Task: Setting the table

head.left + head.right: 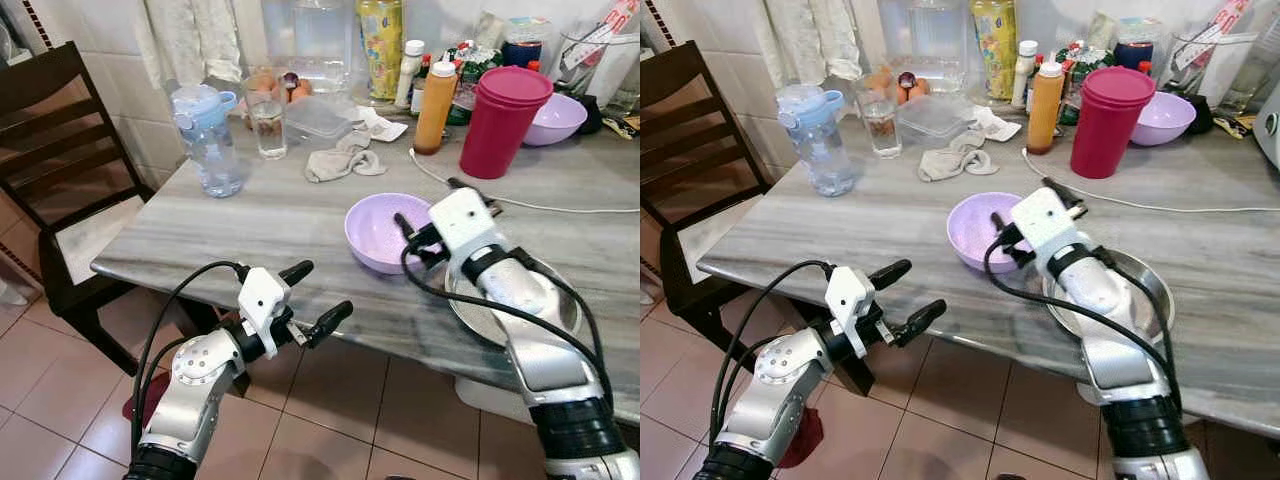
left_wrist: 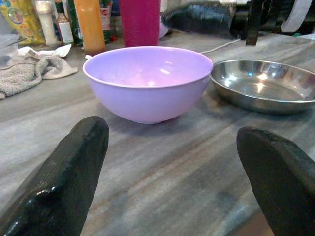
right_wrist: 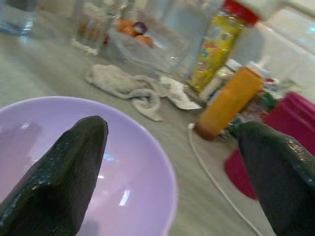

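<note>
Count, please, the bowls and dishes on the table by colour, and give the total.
Purple bowls: 2, one near the right gripper at the front and one at the back behind the red cup.
Silver dishes: 1, the metal dish beside the front bowl.
Total: 3

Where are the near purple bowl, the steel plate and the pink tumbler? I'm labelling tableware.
near purple bowl (image 2: pixel 147 83), left wrist view, front outer wall.
steel plate (image 2: pixel 263 86), left wrist view, inner base.
pink tumbler (image 1: pixel 505 125), left eye view, side wall.
</note>
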